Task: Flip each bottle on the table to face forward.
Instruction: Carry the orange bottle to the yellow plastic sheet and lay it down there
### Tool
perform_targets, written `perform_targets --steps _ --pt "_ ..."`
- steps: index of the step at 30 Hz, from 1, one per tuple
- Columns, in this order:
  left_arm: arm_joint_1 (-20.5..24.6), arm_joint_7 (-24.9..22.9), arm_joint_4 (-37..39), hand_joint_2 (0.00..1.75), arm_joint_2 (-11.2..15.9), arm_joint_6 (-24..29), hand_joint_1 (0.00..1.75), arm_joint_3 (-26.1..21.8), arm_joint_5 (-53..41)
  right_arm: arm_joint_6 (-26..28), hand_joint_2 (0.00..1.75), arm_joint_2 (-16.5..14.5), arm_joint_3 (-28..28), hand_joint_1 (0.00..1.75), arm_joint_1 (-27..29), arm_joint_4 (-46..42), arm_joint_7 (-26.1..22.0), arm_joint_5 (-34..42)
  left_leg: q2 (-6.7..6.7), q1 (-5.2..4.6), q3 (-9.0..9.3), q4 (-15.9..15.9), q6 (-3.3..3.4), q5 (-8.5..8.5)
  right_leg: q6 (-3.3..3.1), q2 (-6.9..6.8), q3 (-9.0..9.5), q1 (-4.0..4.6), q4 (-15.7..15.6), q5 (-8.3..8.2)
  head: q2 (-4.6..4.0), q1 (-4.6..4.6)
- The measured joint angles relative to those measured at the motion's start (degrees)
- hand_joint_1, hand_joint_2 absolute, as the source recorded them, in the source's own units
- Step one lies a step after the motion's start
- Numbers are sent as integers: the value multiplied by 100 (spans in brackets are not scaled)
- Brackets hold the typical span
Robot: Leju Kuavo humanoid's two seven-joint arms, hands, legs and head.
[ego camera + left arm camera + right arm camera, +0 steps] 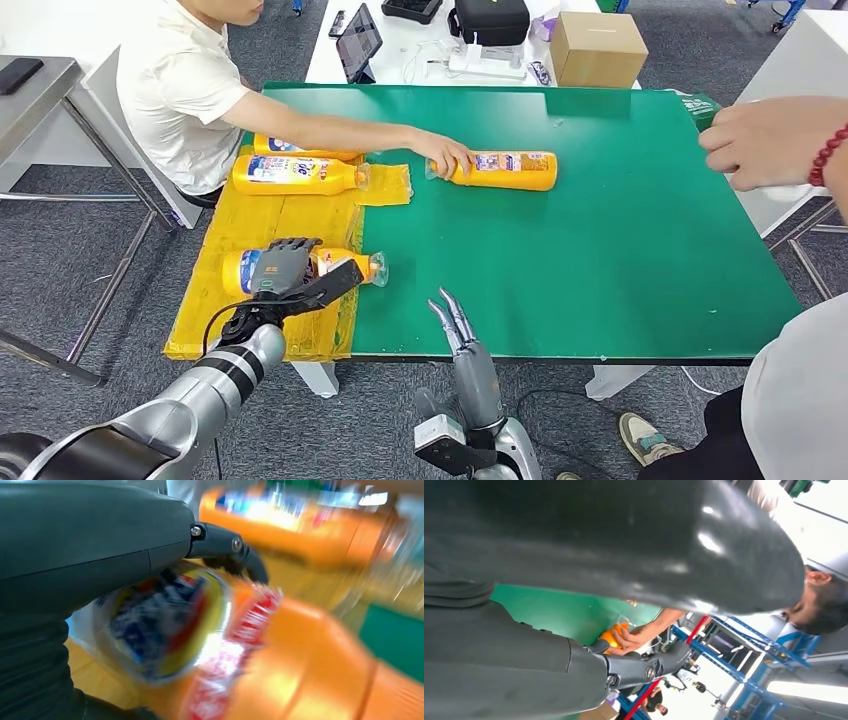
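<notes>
**Left hand on the nearest bottle**

We see a green table (620, 260) with a yellow sheet (250, 250) along its left edge. Four orange bottles lie on their sides — two (295, 172) together at the far end of the sheet, one (505, 170) out on the green under a person's hand (447, 155), and the nearest bottle (300, 268) on the sheet. Our left hand (290, 272) grips that nearest bottle. Our right hand (455, 320) hangs at the table's near edge, fingers straight and close together — holding nothing.
</notes>
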State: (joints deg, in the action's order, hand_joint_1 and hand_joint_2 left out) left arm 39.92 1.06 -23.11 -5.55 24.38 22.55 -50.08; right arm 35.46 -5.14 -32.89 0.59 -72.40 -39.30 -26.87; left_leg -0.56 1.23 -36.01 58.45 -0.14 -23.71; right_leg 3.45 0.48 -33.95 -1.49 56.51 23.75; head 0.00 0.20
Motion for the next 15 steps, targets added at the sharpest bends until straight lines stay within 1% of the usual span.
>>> perform_targets --steps 3,8,11,15 --pt "7 502 60 175 -25 -559 0 -31 259 90 0 -21 127 0 -3 136 -22 41 -16 -1 0 0 0 1 1 -7 9 -1 0 2 0 -2" --pt "-171 1038 -146 175 -129 -631 0 -118 529 182 0 -56 212 0 -1 260 -39 108 -34 -3 -1 0 2 2 2 -19 12 -3 -2 3 0 -2" --pt "-407 1273 -450 175 -198 -408 0 -119 529 226 0 -68 242 0 2 313 -44 113 -32 -3 -2 1 2 2 2 -18 11 -3 -2 2 0 -2" --pt "-952 1709 -1162 175 -299 333 0 -105 685 324 0 -69 286 0 23 357 -49 81 -30 -3 -9 1 2 1 2 -15 0 -3 -2 2 0 -2"
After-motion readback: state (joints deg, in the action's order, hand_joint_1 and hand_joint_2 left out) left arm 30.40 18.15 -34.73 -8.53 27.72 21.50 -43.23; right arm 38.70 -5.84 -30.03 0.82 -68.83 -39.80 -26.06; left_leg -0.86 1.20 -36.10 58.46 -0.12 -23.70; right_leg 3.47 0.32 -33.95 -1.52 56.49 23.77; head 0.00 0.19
